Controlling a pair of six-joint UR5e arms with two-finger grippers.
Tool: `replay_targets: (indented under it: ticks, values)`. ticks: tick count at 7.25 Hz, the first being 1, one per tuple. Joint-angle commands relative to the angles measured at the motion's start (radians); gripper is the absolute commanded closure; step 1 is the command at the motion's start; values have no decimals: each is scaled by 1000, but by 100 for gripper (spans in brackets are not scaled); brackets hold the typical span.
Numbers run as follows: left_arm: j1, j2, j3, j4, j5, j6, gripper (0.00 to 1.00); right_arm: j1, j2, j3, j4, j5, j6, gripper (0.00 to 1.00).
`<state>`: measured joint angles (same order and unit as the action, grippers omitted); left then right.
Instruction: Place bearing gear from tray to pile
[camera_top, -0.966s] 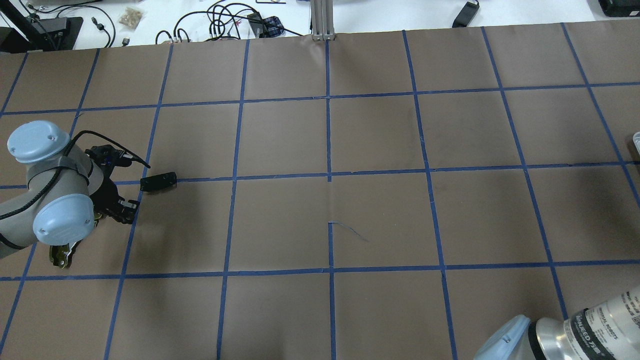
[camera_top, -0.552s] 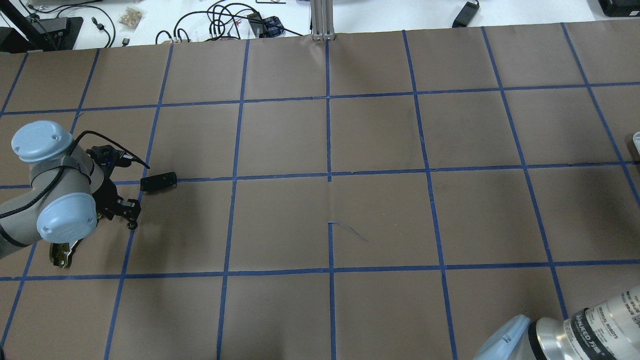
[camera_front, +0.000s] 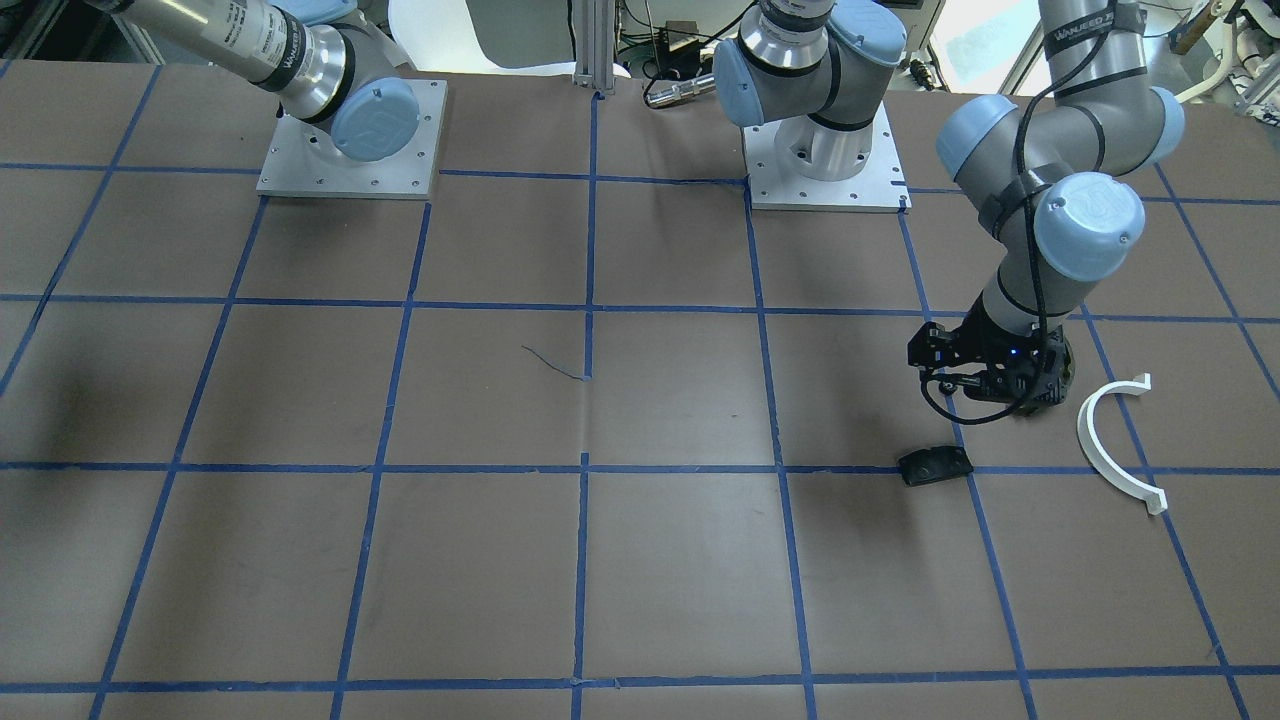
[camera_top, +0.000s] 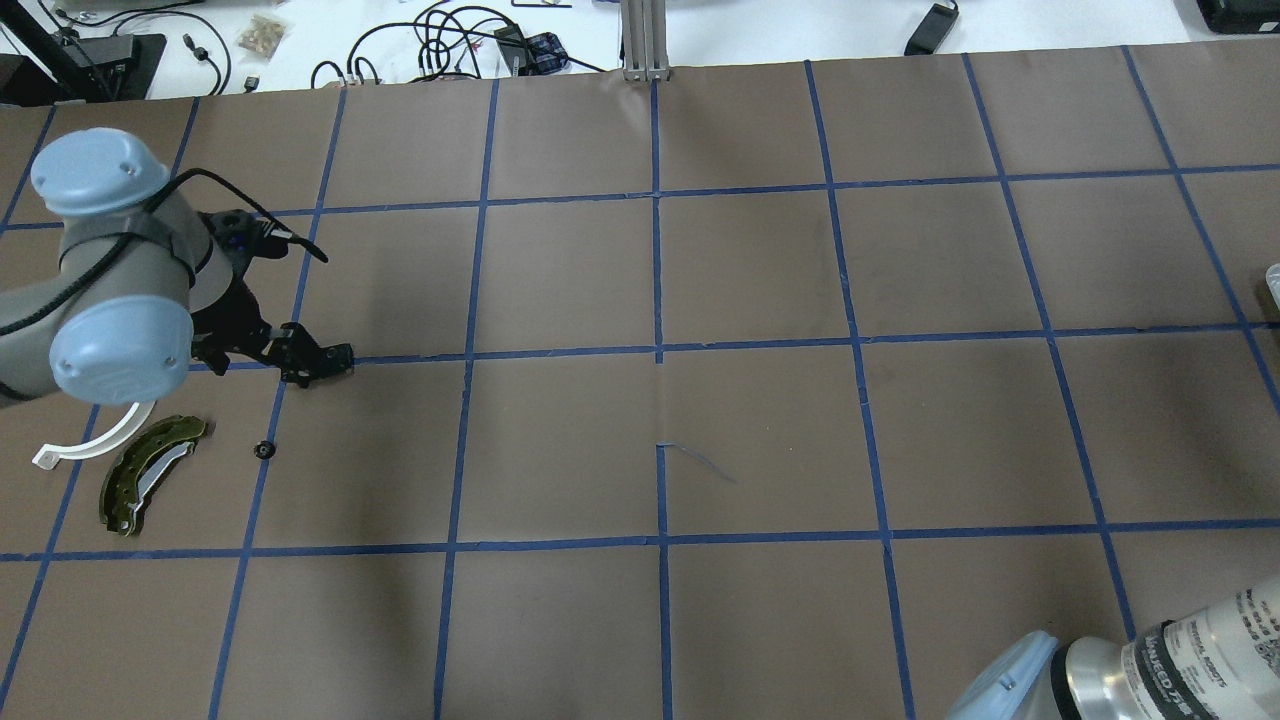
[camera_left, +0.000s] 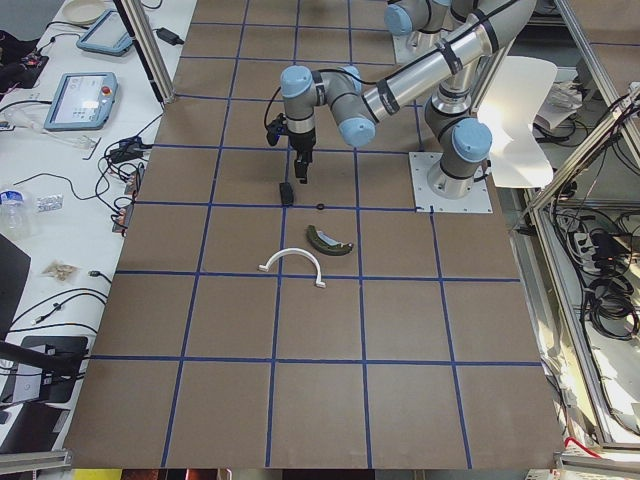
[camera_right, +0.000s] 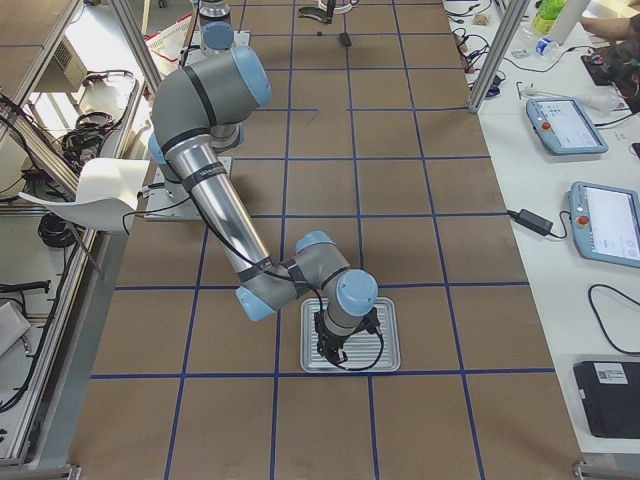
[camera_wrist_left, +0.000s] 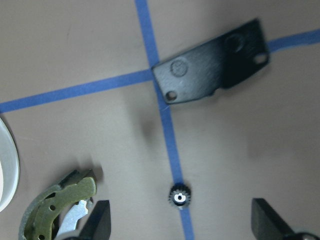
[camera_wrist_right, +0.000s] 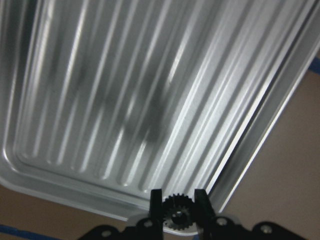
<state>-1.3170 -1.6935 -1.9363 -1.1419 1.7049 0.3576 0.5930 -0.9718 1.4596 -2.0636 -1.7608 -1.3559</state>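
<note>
The right pincer (camera_wrist_right: 177, 204) clasps a bearing gear (camera_wrist_right: 175, 214) at the tray (camera_wrist_right: 260, 145) rim; left pincer (camera_wrist_left: 180, 205) gapes.

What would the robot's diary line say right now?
left pincer open, loose gear on table | right pincer gripping second gear over tray

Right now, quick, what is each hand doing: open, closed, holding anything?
Left hand: open, empty; a small gear lies on the table well below its fingers.
Right hand: closed on a bearing gear over the metal tray.
</note>
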Motion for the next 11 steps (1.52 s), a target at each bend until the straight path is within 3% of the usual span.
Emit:
replay_targets:
  ticks: [1,2,4,6,9,10,11]
  values:
    - [-152,12,210,-250,-83,-319,0,92,-92,5,151,66,158,100]
    - [-216,23,288,-328,-100,-368,0,160,-141,10,227,92,276,100]
    - [-313,79,413,-520,-99,-374,0,316,-163,57,257,153,558,100]
    - [-315,147,419,-509,-88,-367,0,466,-194,117,260,188,802,100]
    - [-308,155,433,-495,-135,-391,0,684,-368,296,284,286,1155,100]
    - [-295,161,436,-504,-158,-394,0,768,-398,356,269,315,1301,100]
    - [-292,163,436,-510,-153,-393,0,872,-395,389,172,348,1448,100]
